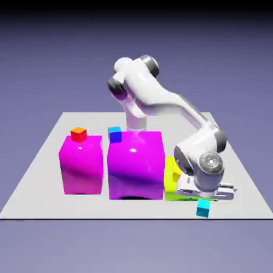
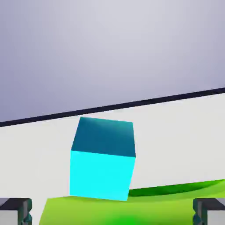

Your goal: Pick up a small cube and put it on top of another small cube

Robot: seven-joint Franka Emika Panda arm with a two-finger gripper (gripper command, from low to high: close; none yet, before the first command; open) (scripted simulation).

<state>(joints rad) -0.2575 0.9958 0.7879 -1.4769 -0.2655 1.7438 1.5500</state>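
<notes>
Grey tabletop (image 1: 48, 160), violet backdrop | pincer (image 1: 205, 198) low at near-right corner, fingertips (image 2: 16, 210) spread wide, gripping nothing | cyan cube (image 2: 103, 160) between them, beside lime block (image 1: 171, 178); yellow cube partly hidden

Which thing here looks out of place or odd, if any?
Nothing looks damaged or spilled. The cyan cube sits alone near the table's front edge, just below the gripper, whose fingertips stand wide apart, not gripping it.
</notes>
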